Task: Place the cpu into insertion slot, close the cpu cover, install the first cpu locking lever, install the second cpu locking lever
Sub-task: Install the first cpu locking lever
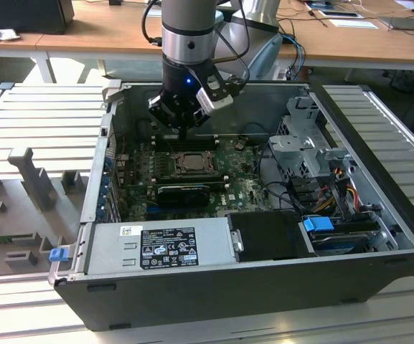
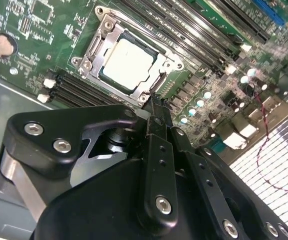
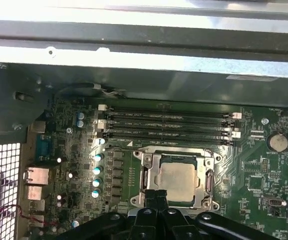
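Note:
The cpu point(image 2: 128, 63) point(image 3: 177, 177), a pale silvery square, sits in the insertion slot point(image 2: 92, 49) on the green board. The cpu cover point(image 2: 159, 66) point(image 3: 152, 170), a grey metal frame, lies flat around it with the chip showing through its cut-out. In the exterior view the socket point(image 1: 190, 163) sits mid-board inside the open computer case. My gripper point(image 1: 183, 131) point(image 2: 156, 106) point(image 3: 156, 196) hangs just above one edge of the socket, near a corner of the frame. Its fingers are shut together and I see nothing between them.
Long black memory slots point(image 3: 168, 125) point(image 2: 193, 35) run beside the socket. A long black card point(image 1: 183, 192) lies on its other side. The power supply point(image 1: 160, 244), drive cage point(image 1: 303, 147) with cables, and case walls point(image 1: 99, 172) hem in the board.

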`<act>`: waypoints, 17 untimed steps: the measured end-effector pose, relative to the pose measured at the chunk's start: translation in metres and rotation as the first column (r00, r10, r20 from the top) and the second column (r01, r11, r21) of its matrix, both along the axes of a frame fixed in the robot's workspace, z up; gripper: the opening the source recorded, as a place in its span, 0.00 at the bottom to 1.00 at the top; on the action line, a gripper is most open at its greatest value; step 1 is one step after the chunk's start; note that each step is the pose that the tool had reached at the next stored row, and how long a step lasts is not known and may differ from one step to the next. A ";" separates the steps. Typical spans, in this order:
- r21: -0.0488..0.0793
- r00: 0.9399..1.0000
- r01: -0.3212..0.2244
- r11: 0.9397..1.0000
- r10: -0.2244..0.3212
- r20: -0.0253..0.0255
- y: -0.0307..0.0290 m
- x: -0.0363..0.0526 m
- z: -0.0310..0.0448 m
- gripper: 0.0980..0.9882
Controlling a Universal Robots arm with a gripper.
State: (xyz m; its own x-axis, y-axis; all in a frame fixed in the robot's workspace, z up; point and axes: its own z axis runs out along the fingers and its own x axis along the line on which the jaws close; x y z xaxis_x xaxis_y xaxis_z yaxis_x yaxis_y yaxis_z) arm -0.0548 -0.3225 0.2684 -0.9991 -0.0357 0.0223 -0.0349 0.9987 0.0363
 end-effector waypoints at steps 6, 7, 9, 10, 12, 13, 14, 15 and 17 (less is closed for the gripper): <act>0.000 1.000 0.020 1.000 -0.020 0.000 0.0001 -0.0008 -0.0004 0.01; 0.001 1.000 0.019 1.000 -0.019 0.000 0.0001 -0.0011 -0.0004 0.01; 0.002 1.000 0.019 1.000 -0.019 0.000 0.0000 -0.0029 -0.0003 0.01; 0.003 1.000 0.019 1.000 -0.019 0.000 0.0000 -0.0044 -0.0003 0.01; 0.011 1.000 0.020 1.000 -0.020 0.000 0.0000 -0.0103 -0.0007 0.01; 0.013 1.000 0.020 1.000 -0.020 0.000 0.0000 -0.0124 -0.0010 0.01; 0.013 1.000 0.020 1.000 -0.020 0.000 0.0001 -0.0143 -0.0015 0.01; 0.014 1.000 0.020 1.000 -0.020 0.000 0.0001 -0.0160 -0.0020 0.01; 0.014 1.000 0.020 1.000 -0.020 0.000 0.0000 -0.0177 -0.0027 0.01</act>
